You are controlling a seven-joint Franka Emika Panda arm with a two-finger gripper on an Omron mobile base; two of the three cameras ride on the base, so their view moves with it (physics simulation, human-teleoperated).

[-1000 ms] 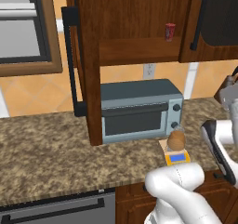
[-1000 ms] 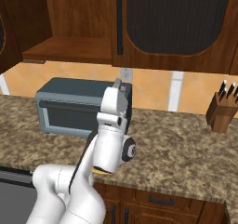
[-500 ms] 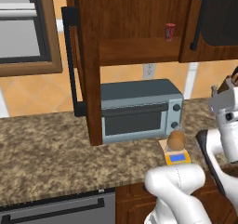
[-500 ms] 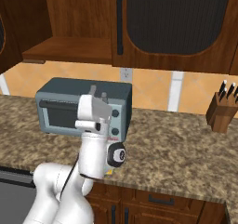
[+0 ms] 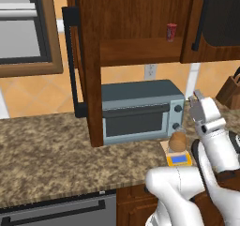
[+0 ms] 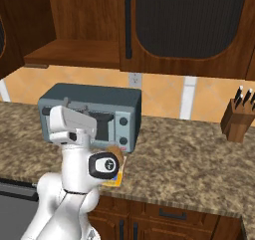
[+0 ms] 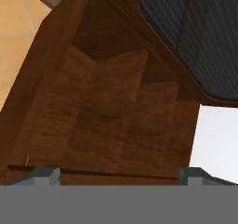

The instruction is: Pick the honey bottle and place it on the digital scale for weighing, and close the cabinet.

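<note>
Left base view: standing open, the cabinet (image 5: pixel 136 28), with its left door (image 5: pixel 86 65) swung out edge-on toward the camera and a long black handle (image 5: pixel 71 63) running down it. Sitting on the open shelf, a small red can (image 5: pixel 171 32). Resting on the granite desk (image 5: pixel 47 159), under the cabinet, a grey toaster oven (image 5: pixel 140 110). Sitting on the digital scale (image 5: pixel 177 155), just in front of the oven's right end, the honey bottle (image 5: pixel 178 140). Rising at the right, beside the oven and above the scale, the tool (image 5: pixel 196 98), holding nothing; how far apart its tips are standing, cannot tell here. Showing at the far right edge, a knife block (image 5: pixel 232 91).

Right base view: showing above, the open cabinet compartment (image 6: pixel 74 30) at left and a shut dark-panelled door (image 6: pixel 191 25) at right. Standing in front of the toaster oven (image 6: pixel 92 117), the white arm, hiding most of the digital scale (image 6: pixel 119 173) and the honey bottle (image 6: pixel 114 152), both peeking out beside the wrist. Sitting well to the right on the desk (image 6: pixel 199 169), the knife block (image 6: pixel 236 119).

Hand view: looking up into the brown cabinet interior (image 7: pixel 111 111), with a dark mesh door panel (image 7: pixel 195 32) at upper right. Standing wide apart at the bottom corners, the two fingertips (image 7: pixel 44 174), with nothing between them.
</note>
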